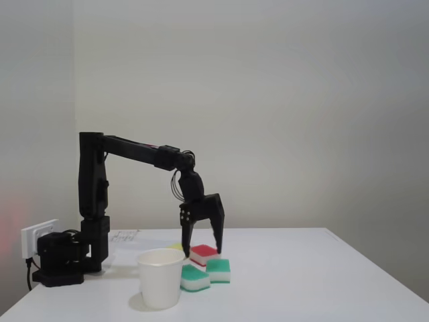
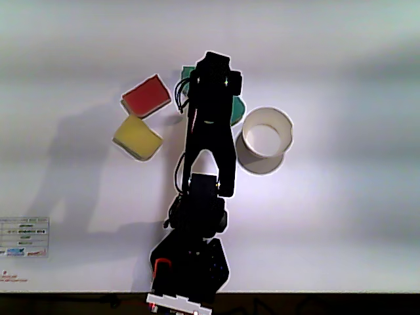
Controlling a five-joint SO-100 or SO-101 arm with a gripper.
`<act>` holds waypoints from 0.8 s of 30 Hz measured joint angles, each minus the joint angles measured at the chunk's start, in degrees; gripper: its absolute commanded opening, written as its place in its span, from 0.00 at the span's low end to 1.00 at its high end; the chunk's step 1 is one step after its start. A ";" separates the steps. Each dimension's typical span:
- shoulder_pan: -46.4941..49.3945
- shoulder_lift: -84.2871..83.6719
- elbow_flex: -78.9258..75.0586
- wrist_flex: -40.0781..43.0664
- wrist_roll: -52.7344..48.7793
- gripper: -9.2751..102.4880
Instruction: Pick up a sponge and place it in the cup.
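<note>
Four sponges and one cup sit on the white table [image 1: 335, 282]. In the fixed view, two green sponges lie side by side, one [image 1: 195, 277] touching the white cup [image 1: 161, 278] and the other [image 1: 218, 270] just right of it, with one red sponge [image 1: 204, 253] behind them. In the other view, the red sponge [image 2: 146, 96] and one yellow sponge [image 2: 137, 136] lie left of the arm [image 2: 209, 131]. The gripper [image 1: 201, 252] hangs above the sponges, its fingers spread wide and holding nothing.
</note>
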 measured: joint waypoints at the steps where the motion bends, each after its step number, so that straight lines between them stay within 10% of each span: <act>1: -0.09 -1.14 -0.97 0.00 0.00 0.37; 24: -1.23 -17.84 -16.44 0.35 5.63 0.36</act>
